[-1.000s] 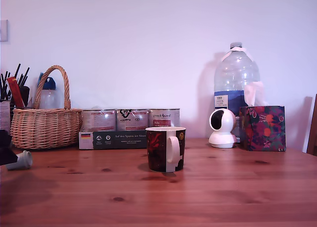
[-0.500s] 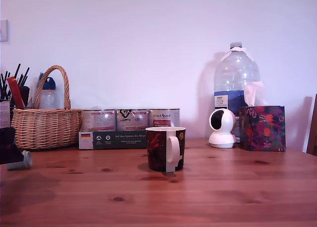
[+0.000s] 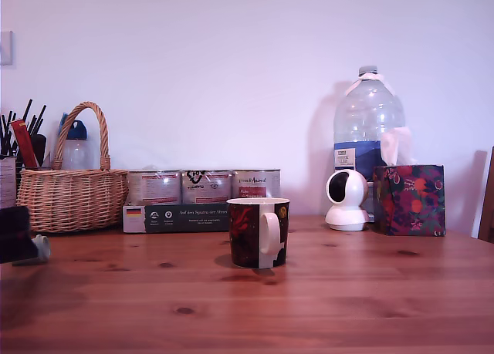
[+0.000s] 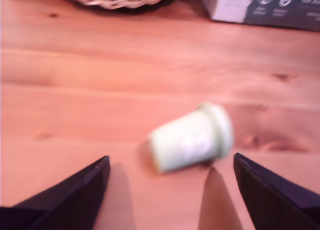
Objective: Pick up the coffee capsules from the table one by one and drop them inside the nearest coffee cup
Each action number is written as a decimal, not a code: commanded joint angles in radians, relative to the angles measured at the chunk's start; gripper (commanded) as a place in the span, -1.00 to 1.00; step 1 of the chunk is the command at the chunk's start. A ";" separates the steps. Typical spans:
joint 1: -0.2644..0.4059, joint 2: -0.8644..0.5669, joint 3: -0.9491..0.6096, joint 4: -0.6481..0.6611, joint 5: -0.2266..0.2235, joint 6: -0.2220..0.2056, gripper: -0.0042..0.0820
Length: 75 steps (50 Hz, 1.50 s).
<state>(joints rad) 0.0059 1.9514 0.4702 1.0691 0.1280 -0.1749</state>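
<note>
Capsule [image 4: 191,136], pale mint green, lies on its side on the wooden table [image 4: 100,79], its wider flanged rim turned toward the boxed row of tins. It looks a little blurred in the wrist view. The gripper [image 4: 170,190] sits low over the wood with its two dark fingers [image 4: 75,195] spread wide, one on each side of the capsule and neither touching it; nothing is held between them.

From the exterior view, only a sliver of the capsule [image 3: 40,247] shows at that view's far left edge, tucked against the dark bulk of the gripper [image 3: 15,234]. The mug [image 3: 258,232], dark with a red pattern and a white handle, stands upright well apart from it, near the middle of the table. Behind the capsule sits a wicker basket [image 3: 71,196], with the tins [image 3: 202,187] just beside it.
</note>
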 commanded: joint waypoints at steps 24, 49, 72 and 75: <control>-0.024 0.059 0.093 -0.061 -0.091 -0.028 0.76; -0.024 0.059 0.095 -0.071 -0.090 -0.026 0.06; -0.025 0.057 0.095 -0.076 -0.014 0.002 -0.41; -0.025 0.051 0.095 -0.083 0.018 0.014 -0.41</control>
<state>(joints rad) -0.0189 1.9858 0.5652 0.9936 0.1238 -0.1772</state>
